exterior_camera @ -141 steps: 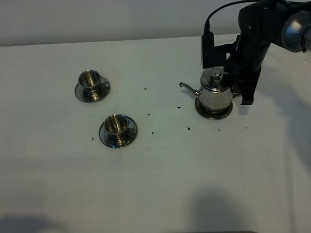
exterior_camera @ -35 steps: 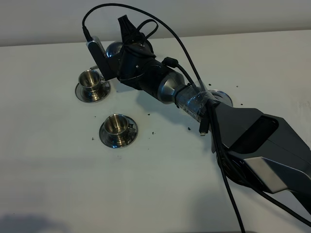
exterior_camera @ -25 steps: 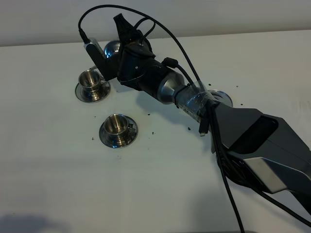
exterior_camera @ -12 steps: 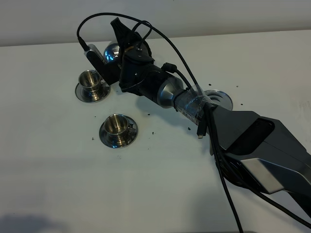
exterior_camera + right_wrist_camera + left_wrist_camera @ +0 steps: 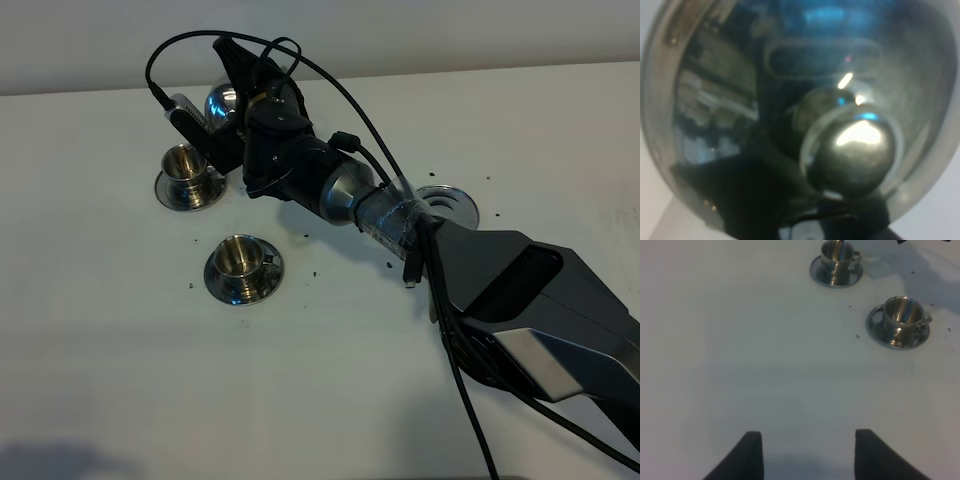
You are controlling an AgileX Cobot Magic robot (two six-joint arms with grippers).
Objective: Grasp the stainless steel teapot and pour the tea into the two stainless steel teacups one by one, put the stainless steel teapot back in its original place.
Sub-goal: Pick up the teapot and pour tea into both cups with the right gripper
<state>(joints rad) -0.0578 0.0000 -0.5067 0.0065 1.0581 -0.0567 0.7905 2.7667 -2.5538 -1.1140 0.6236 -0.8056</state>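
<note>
My right arm reaches across the middle to the far left, and its gripper (image 5: 243, 92) is shut on the stainless steel teapot (image 5: 221, 103). The pot hangs tilted just behind and above the far teacup (image 5: 186, 163). In the right wrist view the teapot's lid (image 5: 740, 100) and round knob (image 5: 852, 147) fill the picture. The near teacup (image 5: 239, 257) stands on its saucer in front. The round steel disc of the original place (image 5: 448, 204) lies bare beside the arm. High over the table, my left gripper (image 5: 807, 457) is open and faces both teacups (image 5: 836, 255) (image 5: 903, 314).
The white table (image 5: 120, 380) carries small dark specks around the cups and the disc. The right arm's dark forearm and cables (image 5: 470, 290) stretch diagonally from the front right corner toward the far left.
Over the last second the right gripper has carried the teapot a little farther left and back, tilting it more over the far teacup. The left gripper has not visibly moved.
</note>
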